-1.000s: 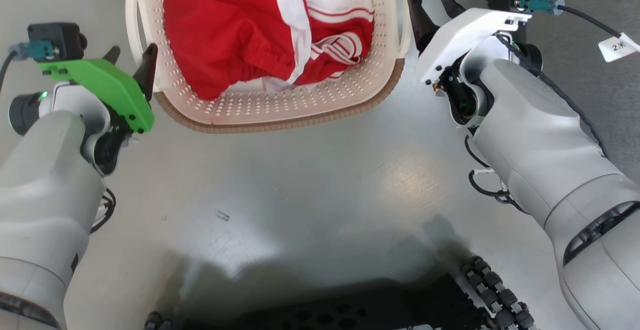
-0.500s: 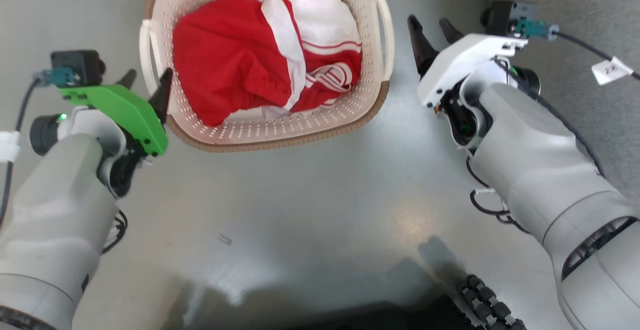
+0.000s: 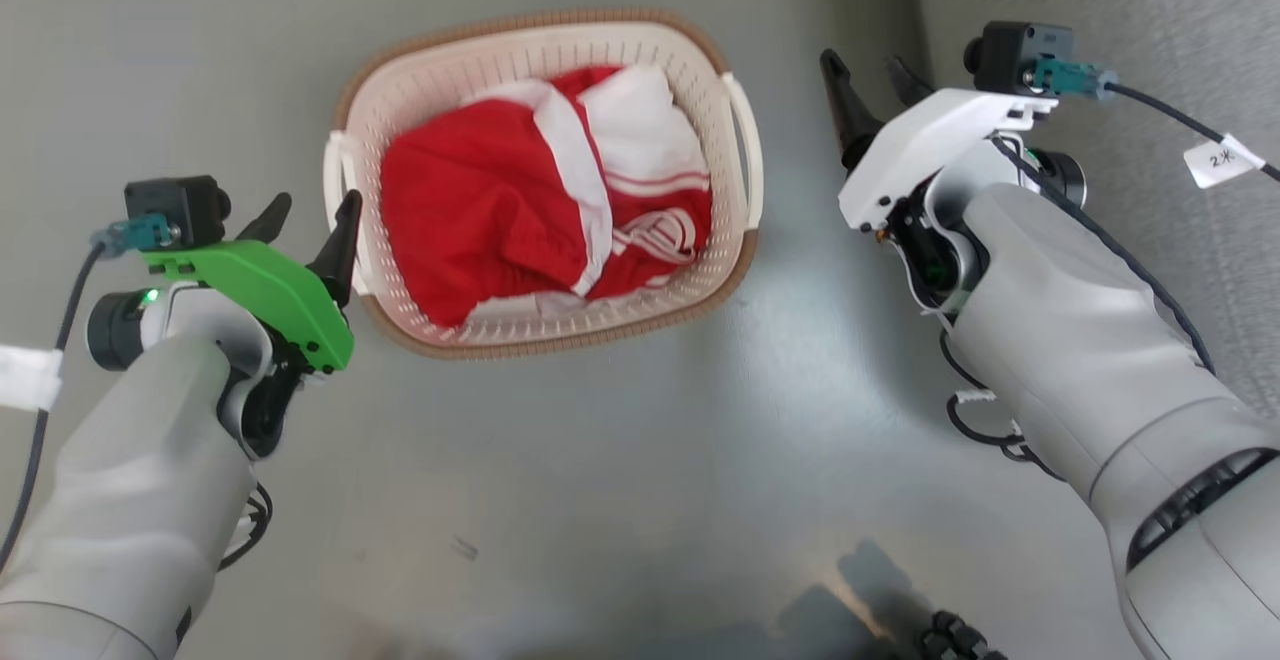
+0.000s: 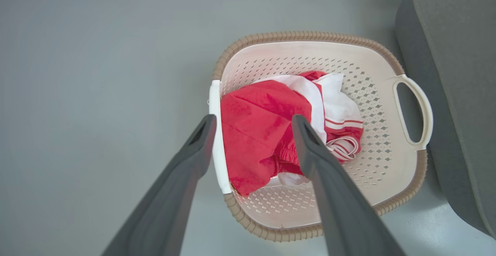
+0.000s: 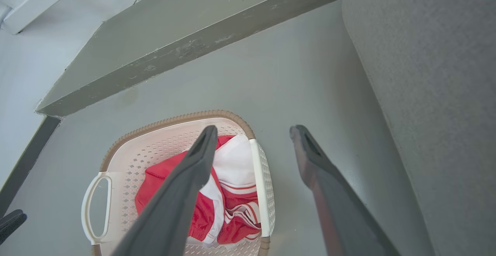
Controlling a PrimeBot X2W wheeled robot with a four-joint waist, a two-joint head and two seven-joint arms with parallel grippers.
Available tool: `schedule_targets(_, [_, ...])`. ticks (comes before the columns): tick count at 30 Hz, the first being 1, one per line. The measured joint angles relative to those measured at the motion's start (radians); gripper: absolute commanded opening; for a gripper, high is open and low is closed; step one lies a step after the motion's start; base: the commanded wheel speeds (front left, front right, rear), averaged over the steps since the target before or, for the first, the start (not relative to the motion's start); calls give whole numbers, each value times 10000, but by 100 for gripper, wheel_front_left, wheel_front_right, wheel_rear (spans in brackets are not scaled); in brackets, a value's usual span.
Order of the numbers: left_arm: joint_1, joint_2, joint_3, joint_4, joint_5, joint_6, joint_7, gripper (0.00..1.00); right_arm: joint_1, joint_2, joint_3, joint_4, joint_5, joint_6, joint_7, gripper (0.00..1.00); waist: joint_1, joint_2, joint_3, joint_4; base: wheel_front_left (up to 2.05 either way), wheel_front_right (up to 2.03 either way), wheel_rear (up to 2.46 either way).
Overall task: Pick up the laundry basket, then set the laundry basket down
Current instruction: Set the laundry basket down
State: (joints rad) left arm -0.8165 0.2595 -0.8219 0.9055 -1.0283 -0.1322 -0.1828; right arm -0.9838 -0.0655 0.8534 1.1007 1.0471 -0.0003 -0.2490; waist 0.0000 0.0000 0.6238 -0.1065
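The basket (image 3: 600,315) sits on the floor (image 3: 640,500) between the left gripper (image 3: 312,215) and right gripper (image 3: 862,75), both wide and empty. Seemingly the basket has already been set down: now, each is rising away from it.

The small white paper tag (image 3: 1217,161) on my right arm's black cable (image 3: 1150,106) read "2", then a mark I could not decipher.

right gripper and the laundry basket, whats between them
Bare grey floor. In the head view the right gripper stands apart from the laundry basket.
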Motion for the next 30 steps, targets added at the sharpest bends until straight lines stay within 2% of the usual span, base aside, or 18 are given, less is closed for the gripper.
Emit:
schedule_targets(10, [553,148,10,-347,6,0,-573,100,652,-405,-593,-673,-637,-2,-12,100,0,0,-1280,36,0,0,0])
schedule_targets(19, [1092,405,278,-560,270,0,-663,100,1542,-717,-1220,-1467,-1252,-102,-12,100,0,0,-2438,121,0,0,0])
schedule_targets(30, [1332,708,1837,-2048,1026,217,-677,100,2522,-1262,-2291,-2903,-2144,-431,-13,100,0,0,-3564,354,0,0,0])
